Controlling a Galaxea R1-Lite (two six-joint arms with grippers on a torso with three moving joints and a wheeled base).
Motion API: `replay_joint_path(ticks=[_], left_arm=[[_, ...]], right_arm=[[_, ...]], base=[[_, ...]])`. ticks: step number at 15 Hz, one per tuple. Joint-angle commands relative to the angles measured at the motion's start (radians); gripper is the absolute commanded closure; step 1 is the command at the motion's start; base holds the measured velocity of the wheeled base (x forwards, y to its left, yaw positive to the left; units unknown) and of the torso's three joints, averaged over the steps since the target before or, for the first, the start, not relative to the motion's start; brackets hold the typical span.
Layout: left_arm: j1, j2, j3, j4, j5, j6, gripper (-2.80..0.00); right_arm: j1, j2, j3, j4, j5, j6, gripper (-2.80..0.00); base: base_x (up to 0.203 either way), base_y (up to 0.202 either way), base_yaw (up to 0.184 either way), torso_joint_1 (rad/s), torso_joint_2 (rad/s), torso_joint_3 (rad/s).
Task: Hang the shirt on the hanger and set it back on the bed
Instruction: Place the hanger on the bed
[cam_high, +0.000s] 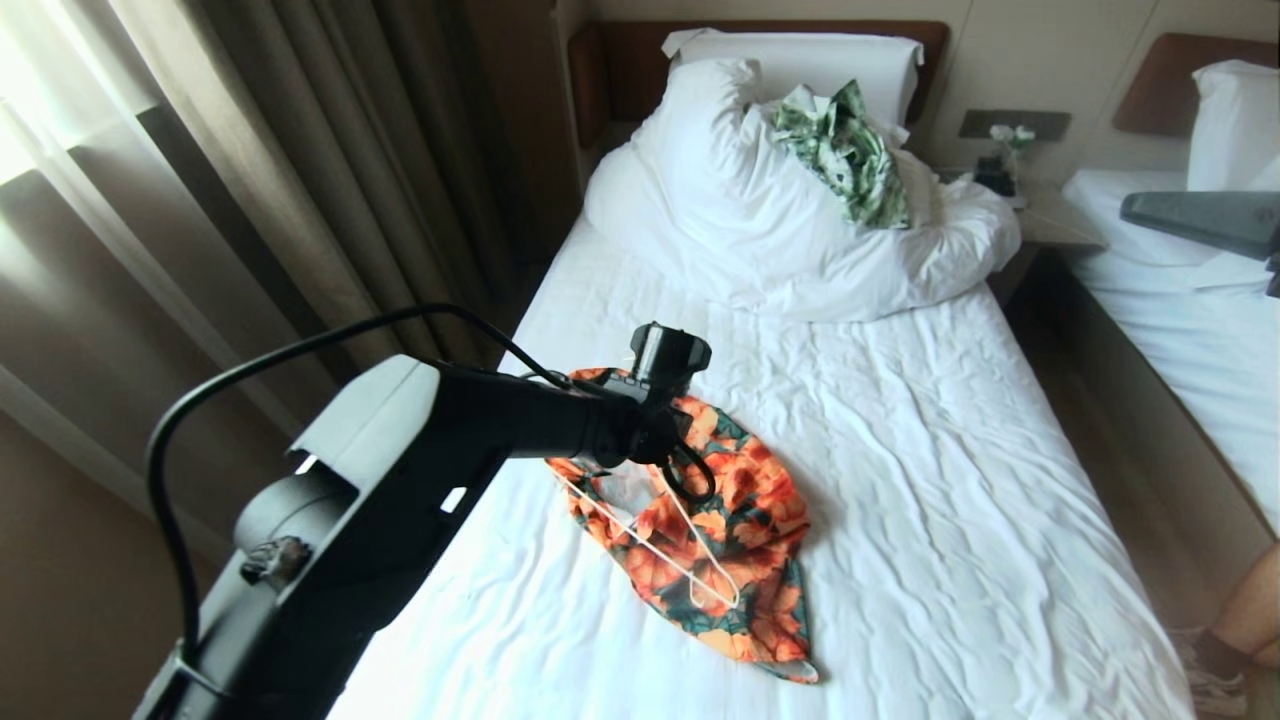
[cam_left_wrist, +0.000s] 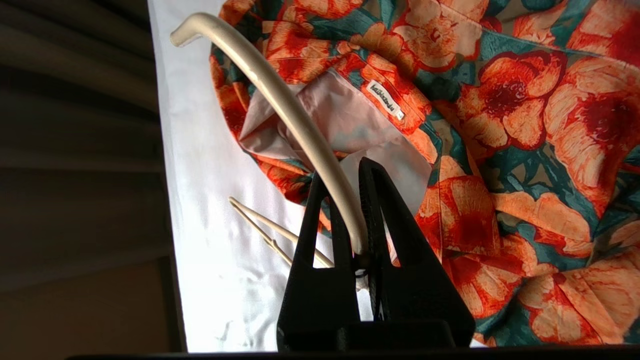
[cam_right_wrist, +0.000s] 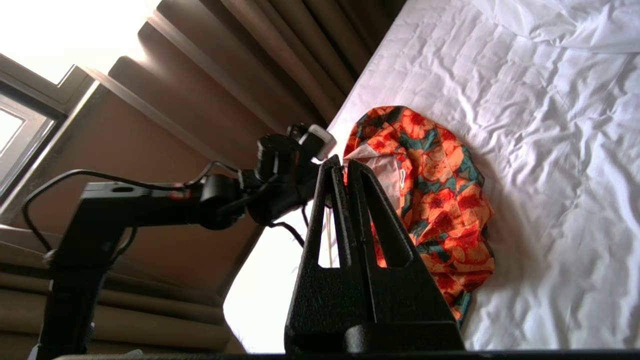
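Hanger gripped, shirt undressed.
My left gripper (cam_left_wrist: 357, 200) clamps the cream wire hanger (cam_left_wrist: 280, 100); the orange-flowered shirt (cam_high: 730, 500) lies mid-frame, unhung.

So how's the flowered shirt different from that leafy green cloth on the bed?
The shirt is orange-flowered on dark green; the leaf-print cloth is green and white. The shirt lies on the bare sheet by the bed's window-side edge, with the hanger on it; the cloth sits bunched on the duvet. Both are crumpled.
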Motion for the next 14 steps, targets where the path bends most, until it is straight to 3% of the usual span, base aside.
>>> replay_joint_path(ticks=[1, 4, 6, 7, 14], left_arm=[[0.011, 0.115, -0.01, -0.056, 0.01, 0.036, 0.0], [0.024, 0.2, -0.011, -0.234, 0.059, 0.18, 0.0], [0.016, 0.215, -0.011, -0.281, 0.061, 0.201, 0.0], [0.014, 0.217, -0.012, -0.286, 0.06, 0.204, -2.8], [-0.002, 0.18, 0.022, -0.29, 0.079, 0.186, -2.8]], right_arm=[[-0.007, -0.02, 0.004, -0.002, 0.008, 0.0, 0.0], [-0.007, -0.041, 0.01, -0.001, 0.008, -0.001, 0.0], [-0.006, -0.046, 0.014, -0.002, 0.009, -0.001, 0.0], [-0.006, -0.046, 0.014, -0.003, 0.009, -0.001, 0.0], [-0.006, -0.044, 0.014, -0.003, 0.009, -0.001, 0.0]], base=[[0.0, 0.0, 0.0, 0.0, 0.0, 0.0], [0.0, 0.0, 0.0, 0.0, 0.0, 0.0], [0.0, 0.0, 0.0, 0.0, 0.0, 0.0], [0.0, 0.0, 0.0, 0.0, 0.0, 0.0], [0.0, 0.0, 0.0, 0.0, 0.0, 0.0]])
